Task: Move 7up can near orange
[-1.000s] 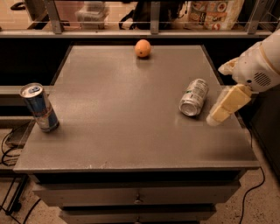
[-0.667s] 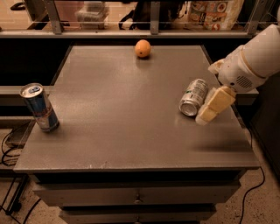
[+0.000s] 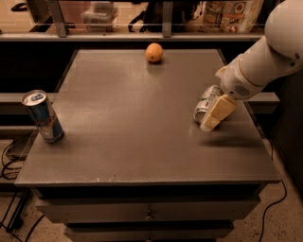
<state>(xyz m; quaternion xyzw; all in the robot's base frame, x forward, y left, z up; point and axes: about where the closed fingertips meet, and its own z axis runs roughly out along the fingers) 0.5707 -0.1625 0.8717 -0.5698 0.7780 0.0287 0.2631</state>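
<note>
The 7up can [image 3: 204,100], silver with green markings, lies on its side on the right part of the dark table [image 3: 132,123]. The orange [image 3: 154,52] sits near the table's far edge, at the middle, well away from the can. My gripper [image 3: 214,115] comes in from the right on the white arm [image 3: 265,56]. It is low over the table, right at the can's near right side, and covers part of the can.
A taller blue-and-silver can [image 3: 42,116] stands upright near the table's left edge. A railing and a shelf with packages [image 3: 227,12] run behind the table. Drawers [image 3: 147,212] are below the front edge, and cables [image 3: 9,160] lie on the floor at left.
My gripper has moved left and slightly down, from beside the can's right to overlapping it. The can, the orange and the blue can have not moved.
</note>
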